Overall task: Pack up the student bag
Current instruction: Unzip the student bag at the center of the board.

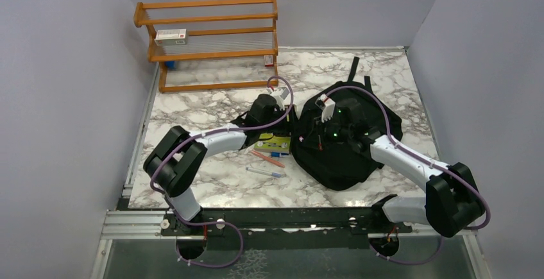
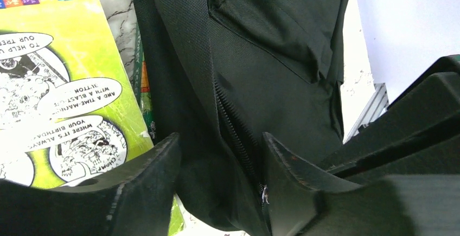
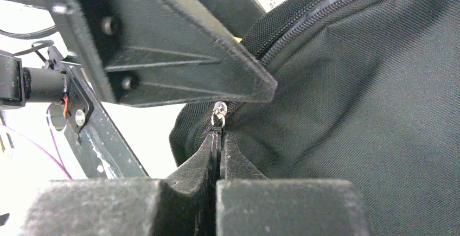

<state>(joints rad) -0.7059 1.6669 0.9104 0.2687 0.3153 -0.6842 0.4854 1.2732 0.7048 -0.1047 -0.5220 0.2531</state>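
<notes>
On the marble table (image 1: 212, 109), the student bag (image 1: 340, 157) lies right of centre in the top view, with the left gripper (image 2: 219, 144) released, its jaws spread astride the bag's zipper seam, and the right gripper (image 3: 219, 138) clenched on the zipper pull (image 3: 219, 111).

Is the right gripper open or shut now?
Shut. The right gripper has its two black fingers pressed together, no gap, just under the small metal zipper ring of the large black fabric backpack.

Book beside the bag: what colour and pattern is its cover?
Lime green book with black-and-white cartoon panels and speech bubbles; left wrist view shows it best.
</notes>
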